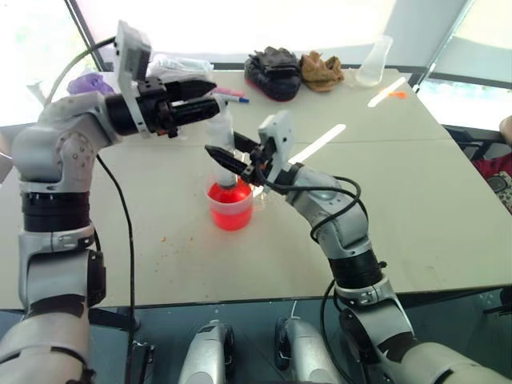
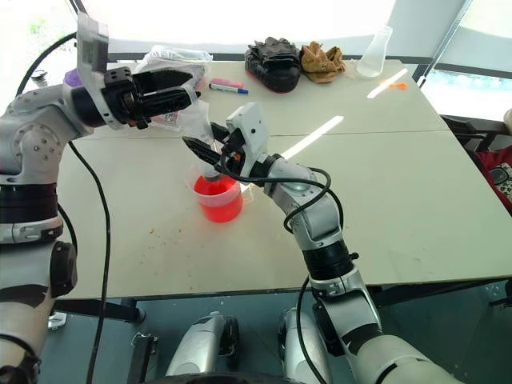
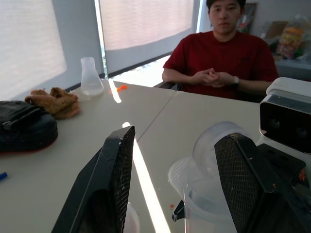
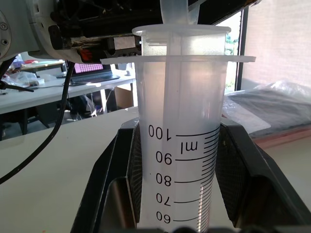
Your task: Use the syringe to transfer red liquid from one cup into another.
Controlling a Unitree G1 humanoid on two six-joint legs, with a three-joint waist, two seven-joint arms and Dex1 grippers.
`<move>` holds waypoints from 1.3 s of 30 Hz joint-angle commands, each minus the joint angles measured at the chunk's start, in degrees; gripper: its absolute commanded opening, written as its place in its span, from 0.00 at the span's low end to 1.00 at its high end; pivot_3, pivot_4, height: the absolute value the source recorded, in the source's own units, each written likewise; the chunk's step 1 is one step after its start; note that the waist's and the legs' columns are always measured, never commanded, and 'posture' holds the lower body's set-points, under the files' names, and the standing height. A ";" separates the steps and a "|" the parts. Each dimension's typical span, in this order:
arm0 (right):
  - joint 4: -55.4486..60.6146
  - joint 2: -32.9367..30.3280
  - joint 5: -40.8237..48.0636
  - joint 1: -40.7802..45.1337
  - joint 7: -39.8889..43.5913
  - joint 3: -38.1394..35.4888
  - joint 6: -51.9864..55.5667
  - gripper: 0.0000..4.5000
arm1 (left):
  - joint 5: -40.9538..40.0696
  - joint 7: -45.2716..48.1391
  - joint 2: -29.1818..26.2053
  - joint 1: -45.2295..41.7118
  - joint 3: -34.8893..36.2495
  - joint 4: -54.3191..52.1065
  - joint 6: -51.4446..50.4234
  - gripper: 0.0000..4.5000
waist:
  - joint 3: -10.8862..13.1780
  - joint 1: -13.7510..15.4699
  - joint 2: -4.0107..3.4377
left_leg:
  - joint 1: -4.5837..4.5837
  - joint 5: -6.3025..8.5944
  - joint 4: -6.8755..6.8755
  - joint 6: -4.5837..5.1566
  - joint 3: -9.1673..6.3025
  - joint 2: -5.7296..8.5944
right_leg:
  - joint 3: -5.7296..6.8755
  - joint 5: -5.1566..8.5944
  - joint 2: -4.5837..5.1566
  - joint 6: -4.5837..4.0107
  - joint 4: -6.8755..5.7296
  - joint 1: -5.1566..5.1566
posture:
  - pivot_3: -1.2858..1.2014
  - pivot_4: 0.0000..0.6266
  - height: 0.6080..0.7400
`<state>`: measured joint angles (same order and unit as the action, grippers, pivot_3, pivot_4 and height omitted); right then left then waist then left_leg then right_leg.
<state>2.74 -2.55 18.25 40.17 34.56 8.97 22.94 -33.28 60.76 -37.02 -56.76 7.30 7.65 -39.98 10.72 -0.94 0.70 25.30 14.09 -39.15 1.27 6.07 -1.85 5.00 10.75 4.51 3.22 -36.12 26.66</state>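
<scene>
The right gripper [image 2: 210,152] is clenching the barrel of the syringe [image 4: 182,145], its two black fingers pressing on either side at the upper scale marks. The syringe is standing upright over the wide cup [image 2: 218,198] of red liquid [image 2: 216,188], with its lower end reaching down into the cup. The cup is sitting on the table [image 2: 416,200], directly below the right gripper. The left gripper [image 2: 172,90] is hovering at the top of the syringe, where the white plunger [image 4: 175,12] is sticking out; its fingers [image 3: 109,179] are standing apart on either side of the plunger's head, and I cannot tell whether they are touching it. A person in a red shirt [image 3: 228,53] is sitting at the right side of the table.
</scene>
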 commanded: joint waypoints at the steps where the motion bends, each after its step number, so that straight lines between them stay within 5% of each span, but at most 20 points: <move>1: 0.76 1.17 -0.48 -0.62 1.27 4.43 0.95 0.33 | -2.95 -1.16 1.02 -4.62 2.62 -1.89 0.90 0.57 | 0.00 -0.01 0.00 | -0.01 0.00 0.00 0.00 0.00 0.00 | 0.00 0.00 0.00 0.00 0.00 0.00 | 0.52 0.24 1.00; 31: 1.30 1.15 -1.33 -2.57 1.60 5.73 1.35 0.33 | -3.57 -2.36 0.93 -5.61 4.47 -0.42 0.04 0.57 | 0.00 0.00 0.00 | -0.01 0.00 0.00 0.00 -0.01 0.00 | 0.00 0.00 0.00 0.00 0.00 -0.01 | 0.52 0.24 1.00; 39: 2.89 0.32 0.81 1.45 -0.55 0.75 3.28 0.33 | -5.68 3.44 -10.16 4.62 6.03 -6.52 -5.82 0.57 | 0.01 -1.12 -0.01 | -0.06 0.00 0.04 -0.01 0.00 -0.06 | -0.03 0.01 -0.03 -0.01 -0.07 0.02 | 0.52 0.24 1.00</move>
<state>3.31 -2.28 17.65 38.63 34.58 11.90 25.97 -36.89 63.85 -45.22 -52.02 10.09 3.62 -44.53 10.73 -2.06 0.70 25.25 14.07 -39.11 1.23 6.04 -1.91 4.98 10.76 4.47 3.21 -36.19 26.69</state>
